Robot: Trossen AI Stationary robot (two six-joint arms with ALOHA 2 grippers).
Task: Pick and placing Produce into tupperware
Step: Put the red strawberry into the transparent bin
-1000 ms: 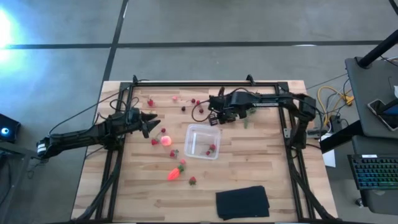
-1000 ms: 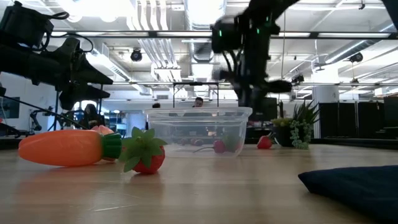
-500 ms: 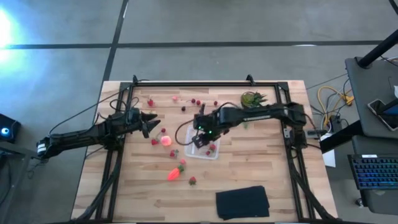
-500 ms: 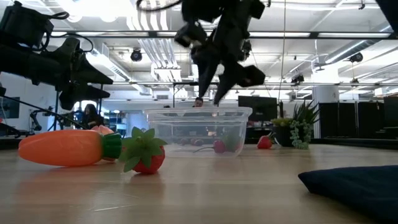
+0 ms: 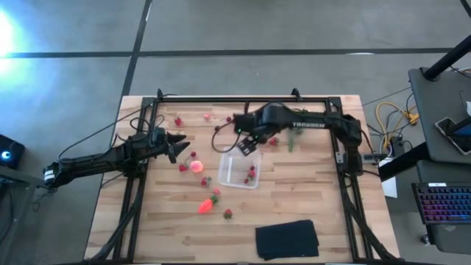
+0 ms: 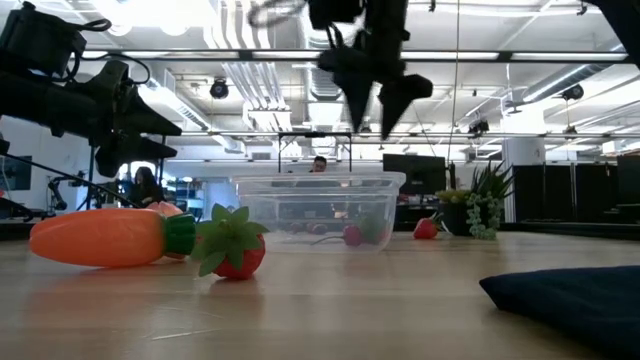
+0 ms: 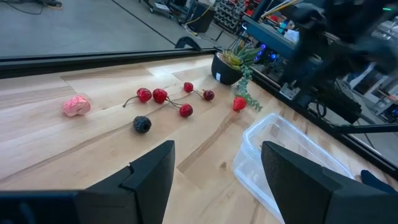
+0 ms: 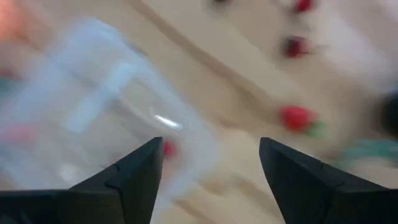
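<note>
- High view: right gripper, fingers spread and empty, hangs over the tub's far rim; left gripper waits spread near a peach. Carrot lies nearer the front edge.
- Low view: clear air separates right gripper and tub.
- Left wrist view: cherries lie scattered on open wood.

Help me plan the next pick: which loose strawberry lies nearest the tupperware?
The strawberry just off the tupperware's left wall, below the pink-orange fruit. The other strawberries sit farther out: beside the carrot, or beyond the far rim.
</note>
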